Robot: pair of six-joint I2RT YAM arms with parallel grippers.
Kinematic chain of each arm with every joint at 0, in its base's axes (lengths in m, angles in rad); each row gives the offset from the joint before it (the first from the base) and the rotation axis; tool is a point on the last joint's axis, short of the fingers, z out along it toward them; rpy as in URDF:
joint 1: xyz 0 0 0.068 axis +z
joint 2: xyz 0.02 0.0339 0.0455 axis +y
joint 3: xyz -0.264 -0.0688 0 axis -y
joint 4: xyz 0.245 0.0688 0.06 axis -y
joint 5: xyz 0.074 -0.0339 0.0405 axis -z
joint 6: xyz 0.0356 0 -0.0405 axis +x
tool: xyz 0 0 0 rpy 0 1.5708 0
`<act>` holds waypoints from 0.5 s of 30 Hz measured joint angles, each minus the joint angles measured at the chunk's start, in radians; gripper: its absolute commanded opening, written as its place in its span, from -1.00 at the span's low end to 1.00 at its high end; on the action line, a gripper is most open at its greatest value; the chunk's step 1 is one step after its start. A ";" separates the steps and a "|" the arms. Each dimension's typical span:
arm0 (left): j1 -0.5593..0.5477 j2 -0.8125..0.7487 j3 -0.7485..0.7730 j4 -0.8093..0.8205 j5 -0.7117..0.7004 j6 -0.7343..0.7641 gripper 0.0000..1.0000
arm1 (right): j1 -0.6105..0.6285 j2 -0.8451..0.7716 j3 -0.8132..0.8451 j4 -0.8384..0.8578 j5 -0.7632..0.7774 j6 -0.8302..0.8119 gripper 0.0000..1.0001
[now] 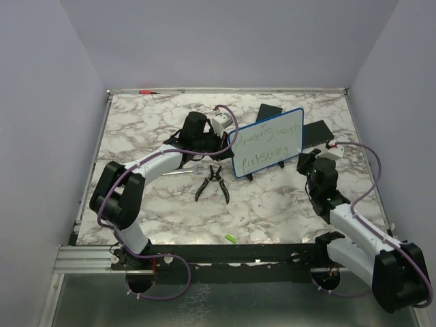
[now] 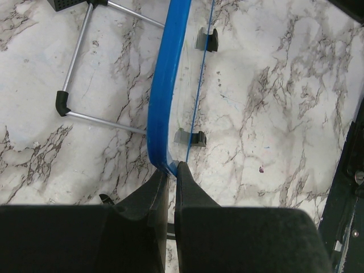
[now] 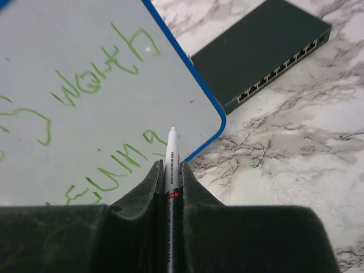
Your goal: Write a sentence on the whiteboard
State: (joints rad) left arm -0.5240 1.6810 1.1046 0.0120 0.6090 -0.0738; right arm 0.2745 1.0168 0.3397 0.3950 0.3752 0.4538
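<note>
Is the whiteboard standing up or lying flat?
Upright: the whiteboard stands on its black feet, with the left claw pinching its blue frame.

We count one whiteboard [image 1: 269,142] bearing two lines of green writing [image 3: 96,85], its edge between the two fingers of the left gripper [image 2: 172,170], and one pen [image 3: 172,148] between the two fingers of the right gripper [image 3: 172,166]. Beyond the right fingers lie two black boxes [image 1: 317,133], and near the left fingers one pair of pliers [image 1: 212,182].
</note>
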 measured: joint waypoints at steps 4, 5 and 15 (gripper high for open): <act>0.000 0.000 0.000 0.000 -0.001 0.000 -0.72 | 0.000 -0.159 -0.010 -0.054 0.026 0.003 -0.98; 0.000 0.000 0.000 0.000 -0.001 0.000 -0.65 | 0.000 -0.191 -0.013 -0.064 0.031 0.004 -0.98; -0.001 0.000 0.000 -0.039 -0.037 0.008 -0.04 | 0.000 -0.320 -0.039 -0.168 0.037 0.017 -0.98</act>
State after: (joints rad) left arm -0.5251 1.6814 1.1046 -0.0269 0.5716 -0.0658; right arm 0.2745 0.6964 0.3004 0.2272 0.4122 0.4709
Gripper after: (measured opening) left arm 0.390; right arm 0.110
